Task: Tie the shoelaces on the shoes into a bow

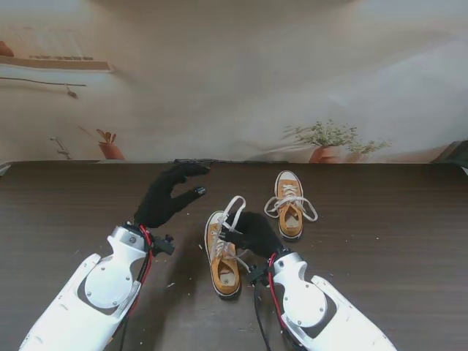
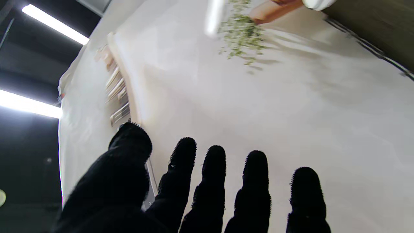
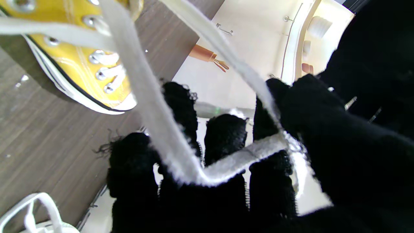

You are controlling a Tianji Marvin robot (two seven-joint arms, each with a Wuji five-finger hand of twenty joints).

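Two yellow canvas sneakers sit on the dark wood-grain bench (image 1: 380, 248), and the action is on the nearer yellow sneaker (image 1: 223, 256), lying between the two arms with its toe pointing away from me. The right robot hand (image 1: 254, 232), gloved in black, is closed on that shoe's flat white shoelace (image 1: 234, 208): the wrist view shows the lace (image 3: 152, 106) running from the eyelets, folding across the fingers (image 3: 223, 136) and pinned under the thumb, so a loop stands up from the shoe. The left robot hand (image 1: 164, 196) hangs to the left of the sneaker, fingers spread and holding nothing; its wrist camera sees only splayed fingertips (image 2: 213, 161) against the pale backdrop. The second yellow sneaker (image 1: 290, 205) waits farther off to the right, its laces lying loose and already looped. My read: this is the loop-forming stage on the first shoe, bow not yet made. The next move likely calls for the free left hand to come in, take the other lace end and wrap it round the held loop, while the right keeps tension without dragging the shoe.
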